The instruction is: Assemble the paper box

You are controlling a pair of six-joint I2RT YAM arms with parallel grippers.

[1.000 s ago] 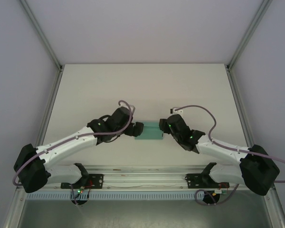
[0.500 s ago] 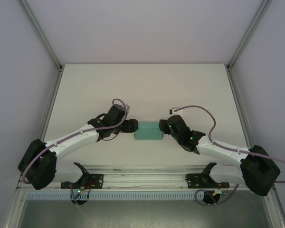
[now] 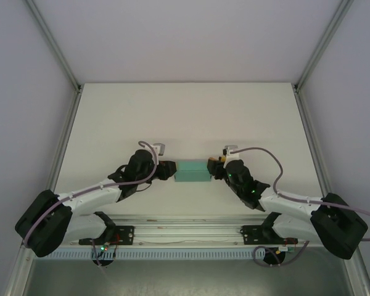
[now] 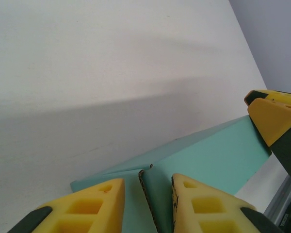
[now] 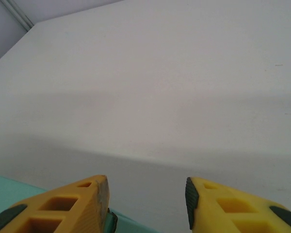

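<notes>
The paper box lies toward the near edge of the worktop, already folded into a closed shape, so probably only the end flaps are left; the left gripper half closes around its left end, grip unclear, and the right gripper stands released at its right end.

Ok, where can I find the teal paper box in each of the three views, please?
Top external: the paper box lies just below the picture's centre, on the white table.
Left wrist: the paper box runs from bottom centre up towards the right edge.
Right wrist: the paper box is a teal patch in the bottom left corner.
Shared landmark: the yellow fingers of the right gripper, at the box's right end.
</notes>
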